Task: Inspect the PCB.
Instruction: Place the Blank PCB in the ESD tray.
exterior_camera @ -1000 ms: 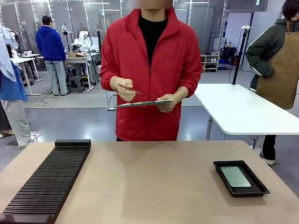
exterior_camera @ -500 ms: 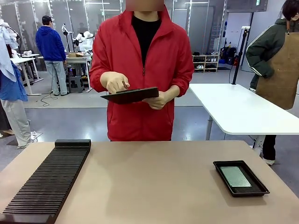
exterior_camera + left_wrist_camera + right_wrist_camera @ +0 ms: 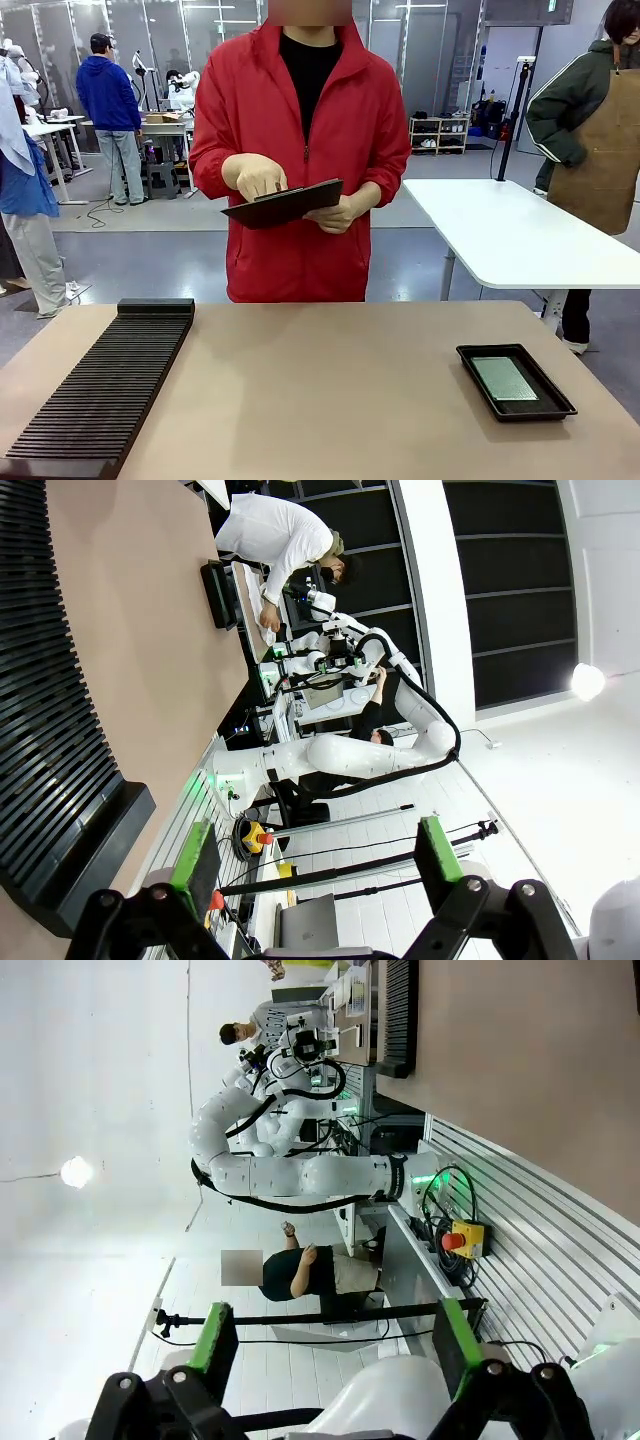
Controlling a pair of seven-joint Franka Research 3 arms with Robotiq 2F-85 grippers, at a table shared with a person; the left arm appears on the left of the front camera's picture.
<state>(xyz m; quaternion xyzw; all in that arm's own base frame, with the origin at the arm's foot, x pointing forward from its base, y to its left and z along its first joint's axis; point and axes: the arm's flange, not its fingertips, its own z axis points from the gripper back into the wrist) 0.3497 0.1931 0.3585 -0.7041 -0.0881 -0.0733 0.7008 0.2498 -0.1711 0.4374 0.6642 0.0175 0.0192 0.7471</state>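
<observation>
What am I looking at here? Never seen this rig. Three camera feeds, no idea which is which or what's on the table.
It is a two-arm robot at a tan table, with a person standing across from it. The front view comes from a fixed camera between the arms. The other two come from cameras on each wrist, looking along that arm's two fingers, so they appear rolled sideways. The left gripper and right gripper both stand open, green pads apart, holding nothing.

On the table: a black ribbed rack on the robot's left, and on its right a shallow black tray with the green PCB lying flat in it.

The person holds a dark clipboard with one hand; the other hand rests on top of it.
</observation>
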